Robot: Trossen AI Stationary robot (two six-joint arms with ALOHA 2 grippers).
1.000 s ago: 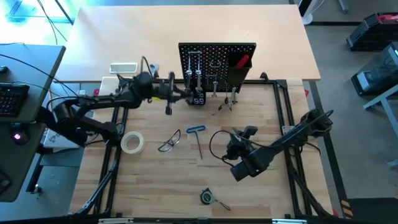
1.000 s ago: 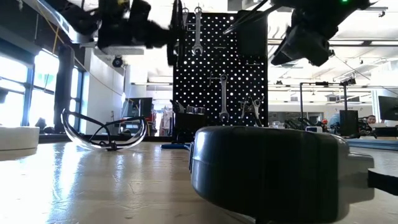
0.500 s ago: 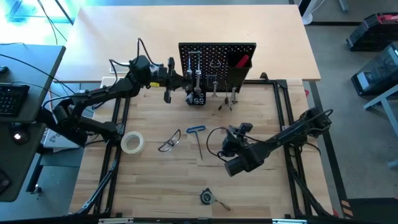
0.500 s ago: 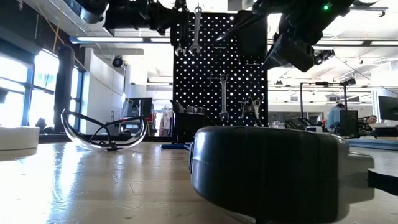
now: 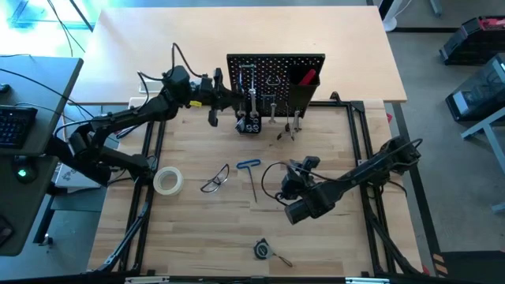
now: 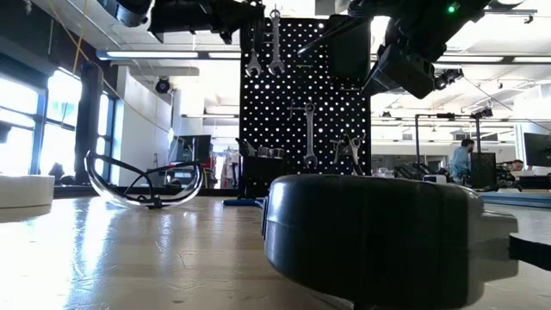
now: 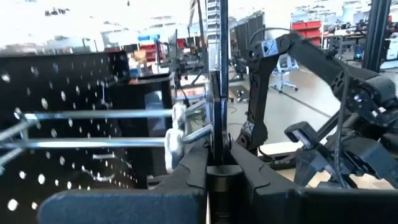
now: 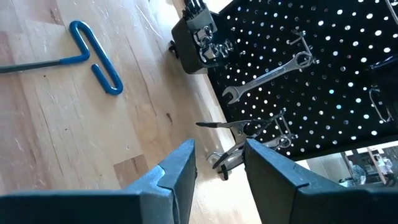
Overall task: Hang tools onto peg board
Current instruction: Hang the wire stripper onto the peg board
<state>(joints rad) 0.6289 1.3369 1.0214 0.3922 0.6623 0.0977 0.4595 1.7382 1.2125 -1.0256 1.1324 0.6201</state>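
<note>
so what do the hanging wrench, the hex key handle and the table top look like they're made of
Wrench: bare metal, likely steel, judging by its silvery sheen against the peg board. Hex key: dark metal shaft, with a glossy blue handle that looks plastic-coated. Table: light wood planks, with visible grain and seams.

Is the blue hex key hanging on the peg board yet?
No, the blue hex key lies flat on the table, in front of the peg board.
</note>
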